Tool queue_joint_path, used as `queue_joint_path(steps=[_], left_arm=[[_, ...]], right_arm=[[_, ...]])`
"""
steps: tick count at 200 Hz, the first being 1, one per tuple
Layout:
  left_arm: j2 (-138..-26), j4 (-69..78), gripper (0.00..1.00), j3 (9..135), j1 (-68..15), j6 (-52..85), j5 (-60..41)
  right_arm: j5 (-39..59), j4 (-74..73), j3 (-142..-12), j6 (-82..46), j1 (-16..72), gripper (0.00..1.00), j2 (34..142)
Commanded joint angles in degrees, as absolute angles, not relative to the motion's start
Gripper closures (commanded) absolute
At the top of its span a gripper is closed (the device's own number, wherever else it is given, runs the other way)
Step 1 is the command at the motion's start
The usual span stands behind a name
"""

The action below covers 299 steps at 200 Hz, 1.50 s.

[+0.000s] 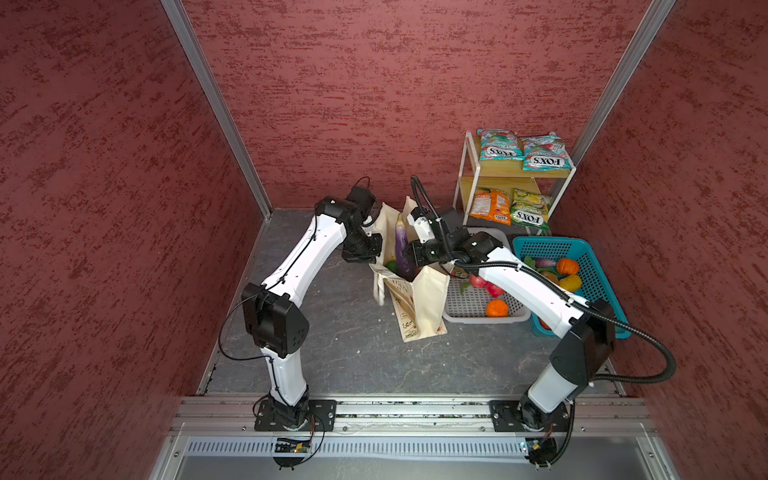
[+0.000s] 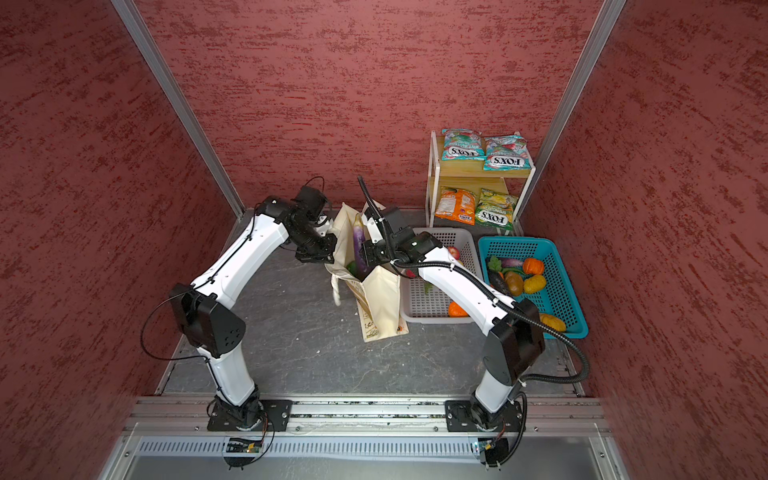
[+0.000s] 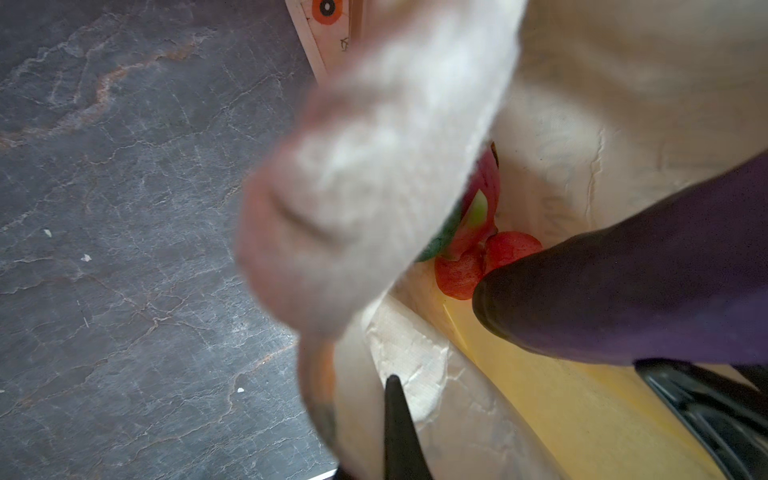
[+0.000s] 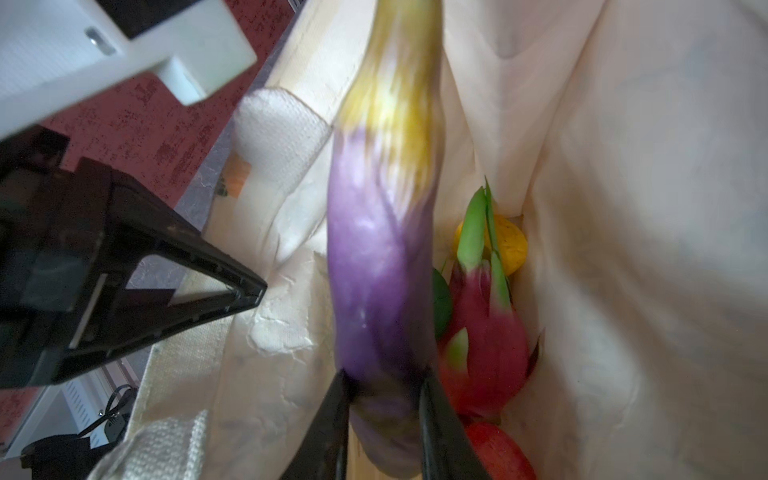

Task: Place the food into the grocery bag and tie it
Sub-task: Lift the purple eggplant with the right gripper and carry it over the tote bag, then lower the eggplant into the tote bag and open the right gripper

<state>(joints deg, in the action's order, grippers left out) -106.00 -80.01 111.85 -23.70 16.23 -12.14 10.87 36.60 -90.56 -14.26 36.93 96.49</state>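
Note:
The cream grocery bag (image 1: 424, 299) (image 2: 382, 303) stands open mid-floor. My left gripper (image 1: 375, 255) (image 3: 386, 386) is shut on its near-left rim; only one black finger (image 3: 399, 415) shows against the cloth. My right gripper (image 1: 409, 255) (image 4: 385, 382) is shut on the lower end of a purple eggplant (image 4: 382, 249) (image 1: 401, 245), which stands upright in the bag's mouth. Inside lie a pink dragon fruit (image 4: 486, 332), a yellow fruit (image 4: 513, 245), a green piece (image 4: 441, 303) and a red fruit (image 4: 498, 453). Two teal FOX'S packets (image 1: 498, 145) (image 1: 544, 153) lie on the shelf top.
A white-framed wooden shelf (image 1: 465, 174) at the back right holds orange (image 1: 490, 205) and yellow-green (image 1: 532, 212) packets lower down. A grey basket (image 1: 469, 316) touches the bag's right side, under my right arm. A blue basket (image 1: 590, 257) of produce sits further right.

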Motion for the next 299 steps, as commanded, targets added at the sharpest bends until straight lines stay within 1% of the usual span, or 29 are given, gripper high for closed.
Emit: queue_joint_path(steps=[1, 98, 183, 201, 245, 264, 299], left_arm=[[-107.47, -79.98, 1.0, 113.97, -23.41, 15.73, -13.1], [-107.65, -79.45, 1.0, 114.54, -22.94, 15.6, -13.05], [-107.68, -79.28, 1.0, 114.99, -22.5, 15.42, -13.24], [-107.81, -79.26, 1.0, 115.13, -22.41, 15.3, -13.27], [-107.52, -79.13, 1.0, 114.8, -22.32, 15.38, -13.27], [-107.35, -79.15, 1.0, 114.73, -22.32, 15.38, -13.14], [-107.28, -78.95, 1.0, 114.42, -22.24, 15.38, -12.99]], right_arm=[[10.55, 39.06, -90.75, -11.81, 37.18, 0.77, 96.54], [11.07, 42.46, -92.26, -9.84, 37.3, 0.76, 102.13], [10.03, 40.87, -93.3, -8.86, 37.35, 0.69, 106.26], [9.78, 40.87, -94.27, -8.96, 37.32, 0.64, 107.03], [6.58, 40.52, -96.44, -9.16, 37.34, 0.44, 106.18], [4.89, 40.78, -97.99, -8.93, 37.29, 0.37, 104.83], [-0.95, 41.31, -103.62, -7.73, 37.05, 0.31, 100.11]])
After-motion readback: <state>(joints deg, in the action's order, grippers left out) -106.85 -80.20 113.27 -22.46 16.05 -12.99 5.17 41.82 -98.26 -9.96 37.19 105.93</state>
